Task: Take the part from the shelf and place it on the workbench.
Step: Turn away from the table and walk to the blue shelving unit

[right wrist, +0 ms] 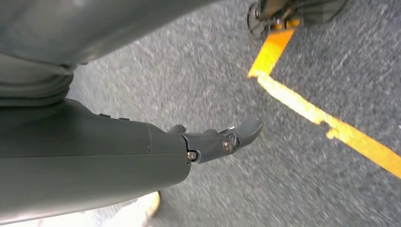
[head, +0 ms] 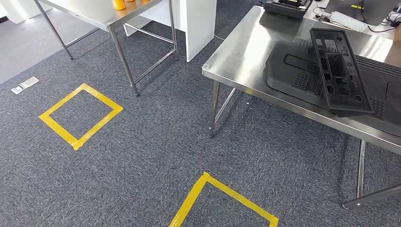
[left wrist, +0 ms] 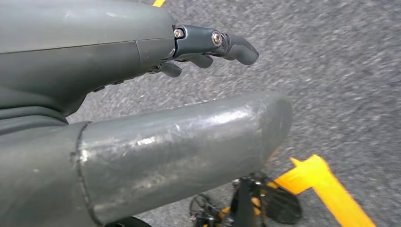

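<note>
Lengthwise, part point(head: 340, 71) across workbench point(head: 246, 47)

**What we cannot make out**

We see the workbench point(head: 246, 52) cut off by the right edge of the head view, and the large black panel point(head: 302, 75) on it runs out of frame too. The narrow black part point(head: 338, 71) lying across that panel hides some of it. The orange things point(head: 118, 4) on the far table point(head: 101, 14) are cropped to their bases. In both wrist views the carpet point(right wrist: 302, 189) and yellow tape point(right wrist: 331, 125) are blurred. The left hand point(left wrist: 208, 47) shows us little of some of its fingers.
</note>
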### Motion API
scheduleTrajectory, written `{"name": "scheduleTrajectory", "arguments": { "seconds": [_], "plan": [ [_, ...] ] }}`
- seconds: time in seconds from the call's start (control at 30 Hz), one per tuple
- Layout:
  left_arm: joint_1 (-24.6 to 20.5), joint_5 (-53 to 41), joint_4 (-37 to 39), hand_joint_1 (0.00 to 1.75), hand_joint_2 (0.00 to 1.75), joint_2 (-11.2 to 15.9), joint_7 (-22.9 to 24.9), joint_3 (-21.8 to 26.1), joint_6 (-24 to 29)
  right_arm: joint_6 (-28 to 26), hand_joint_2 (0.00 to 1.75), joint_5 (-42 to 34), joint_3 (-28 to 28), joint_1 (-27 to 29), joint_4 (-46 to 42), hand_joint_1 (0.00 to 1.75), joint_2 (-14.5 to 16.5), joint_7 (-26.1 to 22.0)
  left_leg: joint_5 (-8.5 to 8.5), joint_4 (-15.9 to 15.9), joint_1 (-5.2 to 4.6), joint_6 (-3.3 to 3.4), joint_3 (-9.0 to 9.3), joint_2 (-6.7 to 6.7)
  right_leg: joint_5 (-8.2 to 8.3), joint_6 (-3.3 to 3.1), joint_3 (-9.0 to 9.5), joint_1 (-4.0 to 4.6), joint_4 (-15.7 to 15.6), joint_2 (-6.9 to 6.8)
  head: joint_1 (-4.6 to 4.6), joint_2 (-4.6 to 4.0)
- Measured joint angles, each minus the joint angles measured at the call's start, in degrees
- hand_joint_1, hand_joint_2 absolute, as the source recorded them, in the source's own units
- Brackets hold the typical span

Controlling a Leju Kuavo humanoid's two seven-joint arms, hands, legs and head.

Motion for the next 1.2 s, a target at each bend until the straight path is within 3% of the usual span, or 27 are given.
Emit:
{"name": "scheduleTrajectory", "arguments": {
  "seconds": [0.07,0.1,0.17,0.23,0.27,0.3,0.37,0.43,0.5,0.53,0.57,0.6,0.63,0.7,0.77,0.8,0.87,0.9,0.97,1.0,1.03,1.07,1.1,1.13,1.2],
  "plan": [
    [0.3,-0.82,0.15,0.0,0.0,-0.01,0.45,-0.14,-1.04,-0.56,0.0,-0.63,0.05,-0.15,0.01,0.0,0.16,0.01,0.35,-0.28,0.09,-0.75,-0.28,-0.22,0.6,-0.91,0.1,-0.19,-0.28,-1.24,-0.01,0.0],
    [0.41,-1.11,0.21,0.0,0.0,0.01,0.35,-0.29,-1.97,-0.77,0.0,-0.98,0.05,-0.18,0.02,0.0,0.26,-0.02,-0.34,0.54,0.04,-0.96,-0.77,0.94,0.95,-1.4,0.14,-0.36,-0.45,-1.95,-0.12,0.0],
    [0.4,-1.51,0.28,0.0,0.0,0.07,-1.32,-0.62,-4.25,-0.96,0.0,-1.37,0.07,-0.04,0.04,0.0,0.48,-0.09,-4.19,5.96,-0.11,-1.16,-3.12,4.79,1.4,-2.04,0.08,-0.46,-0.6,-3.54,-0.44,0.0],
    [0.28,-2.02,0.27,0.0,0.0,0.1,-5.25,-0.91,-6.5,-0.9,0.0,-1.03,0.23,0.19,0.04,0.0,0.74,-0.19,-8.37,13.56,-0.12,-1.42,-6.03,6.97,1.51,-2.3,-0.19,-0.15,-0.56,-5.37,-0.57,0.0],
    [0.24,-2.3,0.27,0.0,0.44,0.16,-7.4,-1.1,-7.36,-0.89,0.0,-0.83,0.34,0.24,0.04,0.0,0.87,-0.31,-9.08,15.55,-0.11,-1.48,-6.51,7.28,1.52,-2.34,-0.25,-0.03,-0.54,-6.32,-0.55,0.0],
    [0.23,-2.49,0.27,0.0,0.87,0.21,-9.2,-1.27,-7.99,-0.89,0.0,-0.73,0.43,0.22,0.04,0.0,0.97,-0.51,-8.7,15.35,-0.1,-1.47,-5.85,7.49,1.53,-2.37,-0.26,0.04,-0.54,-7.19,-0.57,0.0],
    [0.2,-2.29,0.26,0.0,1.75,0.4,-11.11,-1.43,-8.51,-0.92,0.0,-0.79,0.47,0.05,0.04,0.0,1.16,-1.1,-5.98,9.34,-0.14,-1.25,-1.62,8.67,1.43,-2.25,-0.1,0.11,-0.51,-8.59,-0.6,0.0],
    [-0.03,-1.67,0.26,0.0,0.87,0.49,-11.24,-1.41,-8.68,-0.97,0.0,-1.03,0.47,-0.08,0.04,0.0,1.27,-1.66,-4.27,2.73,-0.52,-0.67,2.43,11.1,1.11,-1.78,-0.11,0.58,-0.38,-9.71,-0.57,0.0],
    [-0.27,-0.98,0.28,0.0,0.0,0.48,-9.97,-1.37,-9.43,-1.01,0.0,-1.23,0.47,-0.17,0.04,0.0,1.27,-1.85,-4.15,0.5,-0.96,0.05,3.4,11.76,0.91,-1.3,0.0,1.01,-0.38,-10.87,-0.41,0.0],
    [-0.29,-0.7,0.3,0.0,0.0,0.47,-9.12,-1.35,-10.05,-1.01,0.0,-1.26,0.47,-0.23,0.04,0.0,1.26,-1.75,-3.97,0.38,-0.97,0.43,3.19,10.95,0.9,-1.12,0.19,1.01,-0.44,-11.51,-0.35,0.0],
    [-0.27,-0.45,0.32,0.0,0.0,0.46,-8.39,-1.33,-10.68,-1.01,0.0,-1.27,0.47,-0.28,0.04,0.0,1.26,-1.57,-3.75,0.21,-0.9,0.8,3.05,10.24,0.75,-0.84,0.19,0.9,-0.3,-11.32,-0.34,0.0],
    [-0.26,-0.27,0.32,0.0,0.0,0.46,-7.85,-1.31,-11.24,-1.01,0.0,-1.27,0.48,-0.28,0.04,0.0,1.25,-1.36,-3.47,0.03,-0.77,1.22,2.92,9.5,0.19,-0.62,-0.15,0.76,0.44,-10.12,-0.31,0.0],
    [-0.28,-0.08,0.32,0.0,0.0,0.46,-7.48,-1.29,-11.73,-0.99,0.0,-1.27,0.49,-0.25,0.04,0.0,1.25,-1.11,-3.2,-0.15,-0.56,1.63,2.8,8.78,-0.96,-0.55,-1.07,0.61,2.42,-8.27,-0.25,0.0],
    [-0.41,0.29,0.31,0.0,0.0,0.48,-7.04,-1.26,-12.81,-0.95,0.0,-1.27,0.54,-0.09,0.05,0.0,1.21,-0.69,-2.79,-0.25,-0.36,2.2,2.39,7.19,-4.29,-0.8,-4.45,0.32,9.55,-4.64,-0.1,0.0],
    [-0.47,0.58,0.31,0.0,0.0,0.48,-6.9,-1.2,-14.09,-0.91,0.0,-1.32,0.59,0.02,0.07,0.0,1.19,-0.39,-2.5,-0.25,-0.35,2.38,1.97,5.36,-6.39,-0.71,-7.61,0.19,15.87,-3.81,-0.07,0.0],
    [-0.44,0.7,0.32,0.0,0.0,0.48,-6.91,-1.16,-14.72,-0.9,0.0,-1.36,0.61,0.05,0.07,0.0,1.19,-0.31,-2.36,-0.25,-0.35,2.34,1.86,4.45,-6.24,-0.39,-7.94,0.13,16.39,-3.72,-0.05,0.0],
    [-0.37,0.93,0.32,0.0,0.0,0.45,-7.12,-1.0,-15.84,-0.88,0.0,-1.49,0.67,0.08,0.07,0.0,1.17,-0.32,-2.04,-0.24,-0.31,2.01,1.78,2.58,-3.36,0.56,-5.04,-0.1,10.36,-2.78,-0.04,0.0],
    [-0.36,0.99,0.32,0.0,0.0,0.43,-7.3,-0.9,-16.23,-0.88,0.0,-1.55,0.72,0.08,0.07,0.0,1.14,-0.39,-1.88,-0.19,-0.35,1.73,1.72,1.75,-1.77,0.83,-2.98,-0.24,5.98,-1.22,-0.04,0.0],
    [-0.37,1.0,0.31,0.0,0.0,0.4,-7.75,-0.73,-16.96,-0.84,0.0,-1.69,0.78,0.01,0.07,0.0,1.08,-0.66,-1.53,-0.21,-0.52,1.09,1.51,0.42,0.16,0.59,-0.43,-0.27,0.33,1.0,-0.11,0.0],
    [-0.36,0.99,0.31,0.0,0.0,0.41,-8.02,-0.68,-17.36,-0.8,0.0,-1.77,0.8,-0.04,0.07,0.0,1.05,-0.8,-1.34,-0.31,-0.59,0.74,1.38,-0.11,0.35,0.24,-0.22,-0.15,-0.38,1.37,-0.15,0.0],
    [-0.27,0.99,0.31,0.0,0.0,0.43,-8.33,-0.62,-17.77,-0.77,0.0,-1.88,0.8,-0.11,0.07,0.0,1.05,-0.97,-1.08,-0.52,-0.58,0.34,1.23,-0.73,0.57,-0.18,-0.08,-0.03,-0.42,0.63,-0.15,0.0],
    [-0.16,0.99,0.31,0.0,0.0,0.48,-8.62,-0.55,-18.13,-0.74,0.0,-1.98,0.8,-0.17,0.07,0.0,1.05,-1.09,-0.91,-0.55,-0.48,0.03,1.04,-0.96,0.8,-0.6,0.07,-0.17,-0.58,-0.09,-0.16,0.0],
    [-0.07,0.99,0.32,0.0,0.0,0.51,-8.89,-0.48,-18.4,-0.73,0.0,-2.1,0.8,-0.17,0.07,0.0,1.03,-1.2,-1.16,-0.16,-0.51,-0.19,0.71,-0.23,1.07,-1.03,0.24,-0.3,-0.76,-0.87,-0.17,0.0],
    [0.0,0.99,0.32,0.0,0.0,0.55,-9.09,-0.42,-18.59,-0.73,0.0,-2.2,0.8,-0.14,0.08,0.0,1.01,-1.31,-2.2,1.29,-0.54,-0.39,-0.06,1.37,1.3,-1.5,0.4,-0.42,-0.94,-1.76,-0.28,0.0],
    [-0.05,0.94,0.32,0.0,0.0,0.57,-9.27,-0.4,-18.73,-0.65,0.0,-2.31,0.8,0.05,0.1,0.0,0.95,-1.4,-6.14,7.61,-0.63,-0.63,-2.89,5.54,1.45,-2.07,0.37,-0.27,-1.05,-3.5,-0.45,0.0]
  ]
}}
